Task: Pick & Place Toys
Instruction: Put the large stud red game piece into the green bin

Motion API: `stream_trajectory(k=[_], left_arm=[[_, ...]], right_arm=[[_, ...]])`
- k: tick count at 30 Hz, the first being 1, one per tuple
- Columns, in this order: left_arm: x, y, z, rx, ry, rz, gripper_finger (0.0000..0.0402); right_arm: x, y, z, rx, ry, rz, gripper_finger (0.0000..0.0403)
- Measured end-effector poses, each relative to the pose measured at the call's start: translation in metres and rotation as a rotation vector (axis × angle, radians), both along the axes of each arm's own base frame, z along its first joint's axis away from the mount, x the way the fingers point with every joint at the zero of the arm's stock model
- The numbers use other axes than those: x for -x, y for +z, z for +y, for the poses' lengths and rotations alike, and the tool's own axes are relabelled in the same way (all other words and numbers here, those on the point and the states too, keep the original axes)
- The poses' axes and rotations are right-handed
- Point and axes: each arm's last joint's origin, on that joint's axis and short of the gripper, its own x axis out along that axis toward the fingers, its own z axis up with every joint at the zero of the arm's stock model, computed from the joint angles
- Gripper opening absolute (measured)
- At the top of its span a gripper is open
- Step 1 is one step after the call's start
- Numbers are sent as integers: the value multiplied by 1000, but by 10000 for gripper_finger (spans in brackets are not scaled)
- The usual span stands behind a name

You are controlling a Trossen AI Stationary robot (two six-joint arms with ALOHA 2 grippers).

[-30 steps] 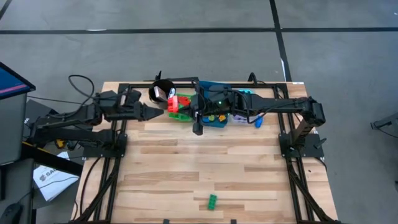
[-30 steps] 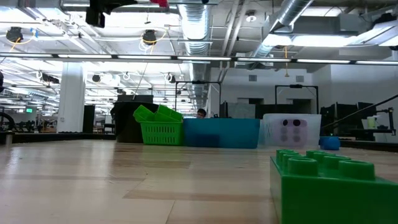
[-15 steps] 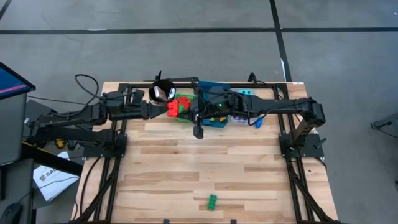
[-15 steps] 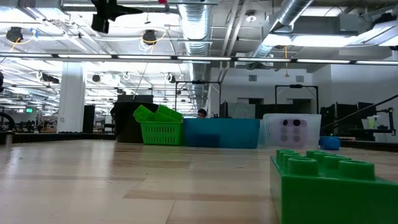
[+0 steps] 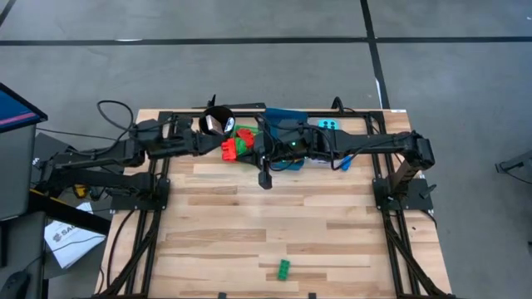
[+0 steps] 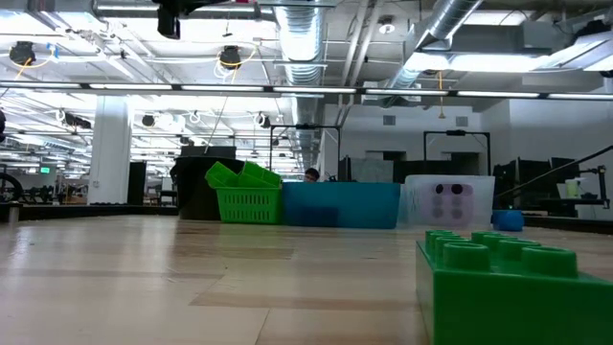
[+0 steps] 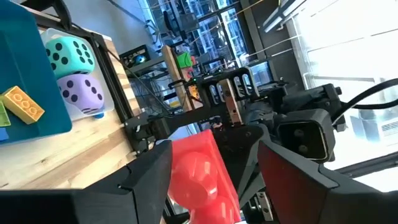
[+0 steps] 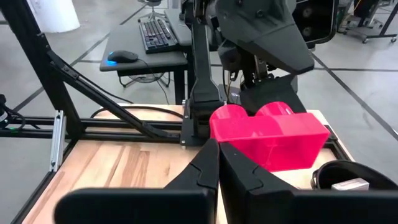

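Low view is showing, nearest to the camera, a green brick (image 6: 508, 283) lying alone on the table (image 6: 192, 287), well apart from the trays at the far edge, so this one is waiting to be collected. Farther along are standing the green tray (image 6: 244, 196), the blue tray (image 6: 340, 204) and the clear tray (image 6: 450, 199).

Above the green tray, the left gripper (image 5: 223, 147) is part open around a red brick (image 5: 227, 148) in the air, its fingers (image 7: 149, 180) not yet pressing on both sides of it. The right gripper (image 5: 264, 178) is holding out the brick to it, over the table in front of the trays, with its fingers (image 8: 208, 165) together on the brick's edge.

Some toys are already lying in the trays: a yellow brick (image 7: 23, 103) in the blue one, the cyan die (image 7: 68, 55) and the purple die (image 7: 83, 92) in the clear one. I judge the task is well advanced; the red brick and the green brick are remaining.

Both arms are covering the trays from above, so the contents are hard to count.
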Motion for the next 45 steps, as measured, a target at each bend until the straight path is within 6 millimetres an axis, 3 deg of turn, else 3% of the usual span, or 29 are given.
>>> stream_trajectory(k=[20,24,30,40,45], left_arm=[[-22,-6,1,20,-87,-13,231],[-23,-6,1,-6,-108,-10,210],[-23,-5,0,-10,-112,-19,131],[-22,-4,0,-94,-111,-8,127],[-22,-5,1,-97,-100,-3,127]], right_arm=[[-1,3,1,0,3,-30,0],[-1,3,1,-1,5,-31,0],[-1,2,1,-1,5,-21,0],[-1,1,1,-1,4,-17,3],[-1,1,1,-29,-6,-14,44]])
